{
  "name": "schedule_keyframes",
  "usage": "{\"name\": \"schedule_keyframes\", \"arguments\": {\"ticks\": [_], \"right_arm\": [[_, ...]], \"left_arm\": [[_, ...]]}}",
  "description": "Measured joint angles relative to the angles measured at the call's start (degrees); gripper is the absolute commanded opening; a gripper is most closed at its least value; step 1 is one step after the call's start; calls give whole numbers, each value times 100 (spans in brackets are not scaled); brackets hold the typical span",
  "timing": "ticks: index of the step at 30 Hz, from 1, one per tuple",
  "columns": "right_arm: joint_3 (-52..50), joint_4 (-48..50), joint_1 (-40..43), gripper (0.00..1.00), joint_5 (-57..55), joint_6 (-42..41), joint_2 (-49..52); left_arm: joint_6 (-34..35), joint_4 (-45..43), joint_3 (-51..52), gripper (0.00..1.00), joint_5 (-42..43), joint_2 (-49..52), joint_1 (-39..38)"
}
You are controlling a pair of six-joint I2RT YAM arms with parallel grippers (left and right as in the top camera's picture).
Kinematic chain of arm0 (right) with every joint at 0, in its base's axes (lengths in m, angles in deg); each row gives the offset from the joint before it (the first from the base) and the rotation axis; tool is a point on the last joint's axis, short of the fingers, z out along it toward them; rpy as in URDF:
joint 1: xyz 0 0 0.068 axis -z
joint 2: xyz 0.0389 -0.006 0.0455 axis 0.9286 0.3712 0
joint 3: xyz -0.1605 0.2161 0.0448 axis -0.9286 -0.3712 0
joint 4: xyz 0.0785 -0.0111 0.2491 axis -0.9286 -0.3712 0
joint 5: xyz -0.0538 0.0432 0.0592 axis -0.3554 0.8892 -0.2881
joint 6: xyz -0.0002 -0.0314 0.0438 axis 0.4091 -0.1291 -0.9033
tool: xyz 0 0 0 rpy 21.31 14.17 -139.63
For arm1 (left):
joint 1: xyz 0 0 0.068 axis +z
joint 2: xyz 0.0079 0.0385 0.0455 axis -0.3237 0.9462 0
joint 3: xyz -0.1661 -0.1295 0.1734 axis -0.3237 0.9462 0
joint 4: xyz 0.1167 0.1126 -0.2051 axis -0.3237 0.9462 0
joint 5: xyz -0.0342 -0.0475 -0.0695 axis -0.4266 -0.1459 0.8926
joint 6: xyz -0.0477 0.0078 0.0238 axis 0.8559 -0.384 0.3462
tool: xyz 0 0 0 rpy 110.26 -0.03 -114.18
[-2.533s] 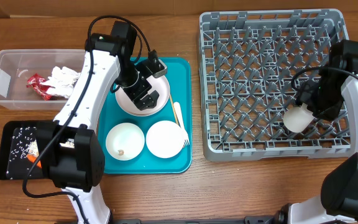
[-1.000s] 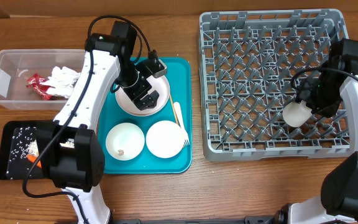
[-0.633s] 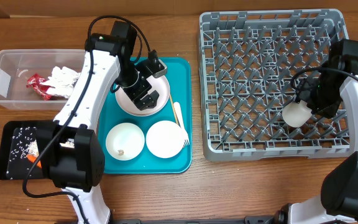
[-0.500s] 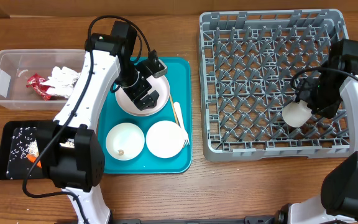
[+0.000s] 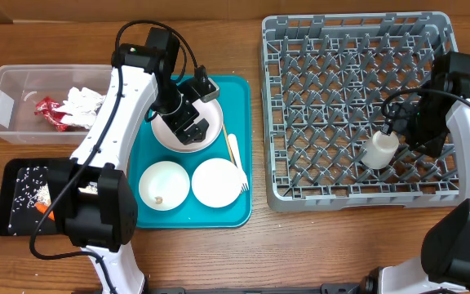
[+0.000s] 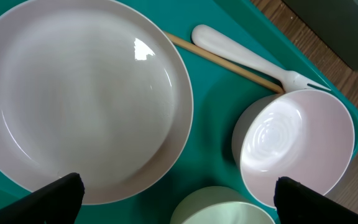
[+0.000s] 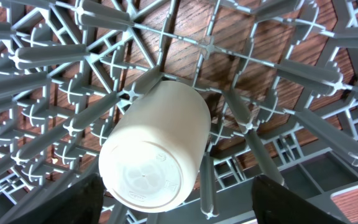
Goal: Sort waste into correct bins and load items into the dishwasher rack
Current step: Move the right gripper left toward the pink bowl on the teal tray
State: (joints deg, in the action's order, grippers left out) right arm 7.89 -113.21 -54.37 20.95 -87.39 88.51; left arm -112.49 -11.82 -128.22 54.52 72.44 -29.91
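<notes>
Waste (image 5: 65,108) lies in the tub (image 5: 47,69) at far left, with more in the black tray (image 5: 11,175) at near left; no hazard is noted there. Right of these, on the teal tray (image 5: 237,88), the left gripper (image 5: 190,126) hangs over the plate (image 6: 79,106) with its jaws spread fully and nothing between them. The plate is broad and shallow, so a pinch on its rim could slip. The stick (image 6: 222,62) and fork (image 6: 241,53) lie just beside that rim and could be dragged or flicked off the tray as the plate rises. The two bowls (image 5: 164,184) (image 5: 217,182) sit near and could be knocked. At right, in the rack (image 5: 349,24), the cup (image 7: 154,146) is at the near right. It leans on its side among the pegs (image 7: 291,71) with its base toward the wrist camera, not seated upright. The right gripper (image 5: 410,135) straddles it with jaws parted and has no hold on it. One finger stands very close to the cup wall; the other stands clear. The main risk, in my judgement, is that a sideways pull-out clips the cup and rolls it across the grid. A straight lift is advised. Being round and loosely propped, it may also settle further on its own.
</notes>
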Motion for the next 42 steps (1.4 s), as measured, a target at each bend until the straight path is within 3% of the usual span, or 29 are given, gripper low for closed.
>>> {"name": "schedule_keyframes", "arguments": {"ticks": [5,15,25,35,42], "right_arm": [[105,-192,0,70,184,39,4],[1311,-1047,-236,67,787,229,-142],[1335,-1486,-1727,67,1246,476,-271],[1335,-1272,-3178,68,1569,350,-271],[1300,-1025,-4168,68,1622,140,-271]], "left_arm": [[0,-2,0,100,0,0,0],[0,-2,0,100,-2,0,0],[0,-2,0,100,-2,0,0],[0,-15,0,100,-2,0,0],[-20,-929,0,100,-22,0,0]]}}
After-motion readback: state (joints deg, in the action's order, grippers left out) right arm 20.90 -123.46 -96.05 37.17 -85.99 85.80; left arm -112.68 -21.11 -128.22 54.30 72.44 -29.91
